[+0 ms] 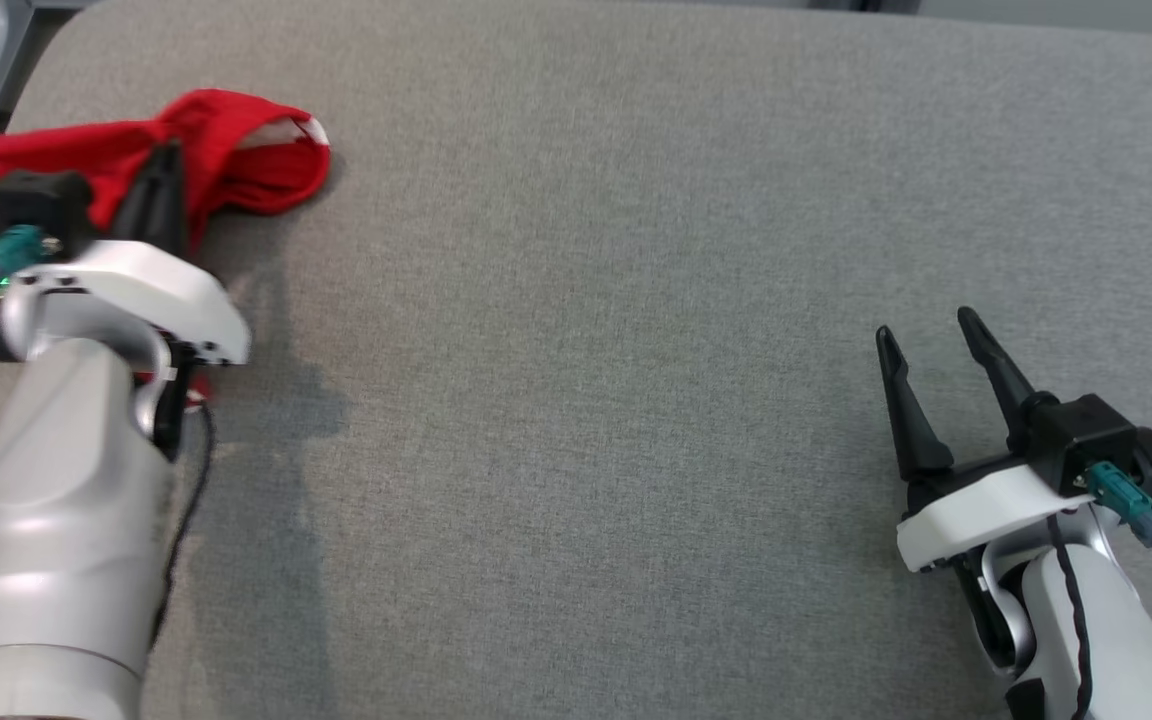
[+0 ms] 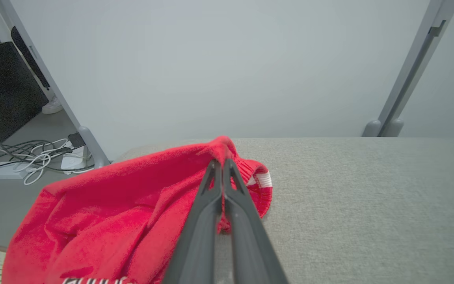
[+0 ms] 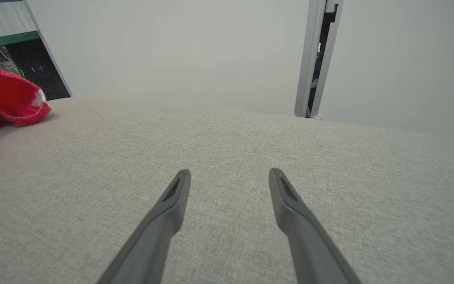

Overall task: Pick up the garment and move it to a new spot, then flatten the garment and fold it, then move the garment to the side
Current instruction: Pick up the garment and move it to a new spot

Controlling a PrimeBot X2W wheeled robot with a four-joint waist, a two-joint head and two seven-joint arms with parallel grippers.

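The garment [image 1: 226,150] is a red knit piece with a white stripe at its ribbed cuff, bunched at the far left corner of the grey table [image 1: 616,300]. My left gripper [image 1: 168,160] is shut on a raised fold of it; in the left wrist view the two fingers meet on the red cloth [image 2: 132,205] at the gripper tips [image 2: 222,162]. White lettering shows at the garment's lower edge there. My right gripper [image 1: 926,335] stands open over bare table at the lower right, nothing between its fingers [image 3: 177,189], far from the garment [image 3: 2,94].
The table's left and far edges run close behind the garment. Beyond the left edge, cables and a power strip [image 2: 26,161] lie on the floor beside a metal frame leg [image 2: 89,142]. Another grey upright post [image 3: 313,59] stands behind the far edge.
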